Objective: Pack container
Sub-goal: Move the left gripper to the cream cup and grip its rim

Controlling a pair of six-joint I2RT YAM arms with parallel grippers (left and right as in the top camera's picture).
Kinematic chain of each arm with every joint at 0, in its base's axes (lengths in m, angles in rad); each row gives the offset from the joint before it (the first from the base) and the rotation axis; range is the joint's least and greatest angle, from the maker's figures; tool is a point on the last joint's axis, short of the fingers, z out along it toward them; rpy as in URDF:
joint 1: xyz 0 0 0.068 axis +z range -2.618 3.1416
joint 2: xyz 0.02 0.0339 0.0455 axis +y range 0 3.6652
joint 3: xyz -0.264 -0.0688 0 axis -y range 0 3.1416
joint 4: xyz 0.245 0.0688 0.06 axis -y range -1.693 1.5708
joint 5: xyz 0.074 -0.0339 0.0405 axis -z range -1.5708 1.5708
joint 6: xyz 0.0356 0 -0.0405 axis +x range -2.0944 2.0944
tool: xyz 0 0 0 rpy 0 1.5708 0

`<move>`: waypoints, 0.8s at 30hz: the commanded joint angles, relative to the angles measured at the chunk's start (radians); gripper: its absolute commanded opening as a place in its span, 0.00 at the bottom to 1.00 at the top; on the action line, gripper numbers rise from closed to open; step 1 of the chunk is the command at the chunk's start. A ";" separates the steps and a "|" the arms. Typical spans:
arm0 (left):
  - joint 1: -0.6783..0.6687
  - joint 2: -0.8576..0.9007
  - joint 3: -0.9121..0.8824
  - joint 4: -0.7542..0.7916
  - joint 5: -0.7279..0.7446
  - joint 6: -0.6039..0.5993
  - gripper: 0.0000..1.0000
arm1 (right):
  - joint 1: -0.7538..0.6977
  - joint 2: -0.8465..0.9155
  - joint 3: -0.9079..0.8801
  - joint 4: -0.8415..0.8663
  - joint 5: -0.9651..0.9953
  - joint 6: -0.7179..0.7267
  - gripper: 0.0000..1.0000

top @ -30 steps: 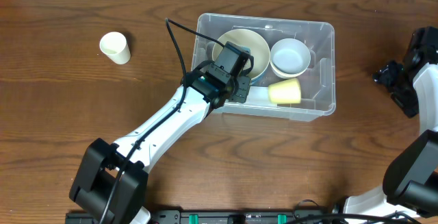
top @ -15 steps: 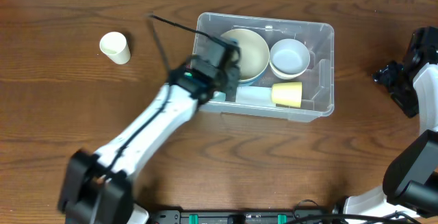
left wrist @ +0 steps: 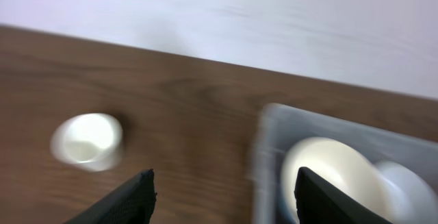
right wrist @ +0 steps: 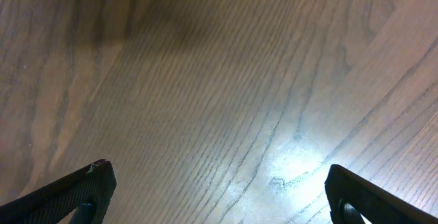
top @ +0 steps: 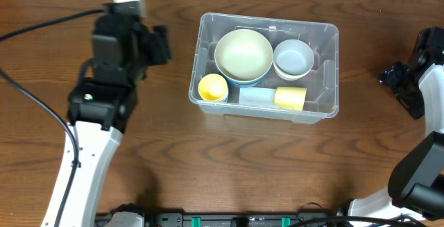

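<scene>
The clear container (top: 334,67) stands at the table's middle. Inside it are a cream bowl (top: 243,53) nested in a blue one, a pale bowl (top: 293,58), an upright yellow cup (top: 213,88), and a light blue cup (top: 257,96) and a yellow cup (top: 290,97) on their sides. My left gripper (top: 158,45) is left of the container, open and empty. In the left wrist view my left gripper (left wrist: 222,191) is above bare wood between a white cup (left wrist: 87,142) and the container (left wrist: 268,148). My right gripper (top: 397,81) stands open over bare table at the far right.
The left arm hides the white cup in the overhead view. A pale wall (left wrist: 274,18) runs along the table's back edge. In the right wrist view my right gripper (right wrist: 219,186) has only wood grain under it.
The left gripper opened, left the yellow cup upright in the container's front left corner, and swung out to the left and back toward the white cup. The right arm has not moved.
</scene>
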 commanded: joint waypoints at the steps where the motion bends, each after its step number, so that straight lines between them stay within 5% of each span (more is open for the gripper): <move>1: 0.101 0.060 0.010 0.010 -0.054 -0.003 0.66 | -0.006 0.003 -0.002 -0.001 0.009 0.014 0.99; 10: 0.290 0.331 0.022 0.073 0.034 -0.104 0.67 | -0.006 0.003 -0.002 -0.001 0.009 0.014 0.99; 24: 0.381 0.595 0.063 0.072 0.055 -0.143 0.71 | -0.006 0.003 -0.002 -0.001 0.009 0.014 0.99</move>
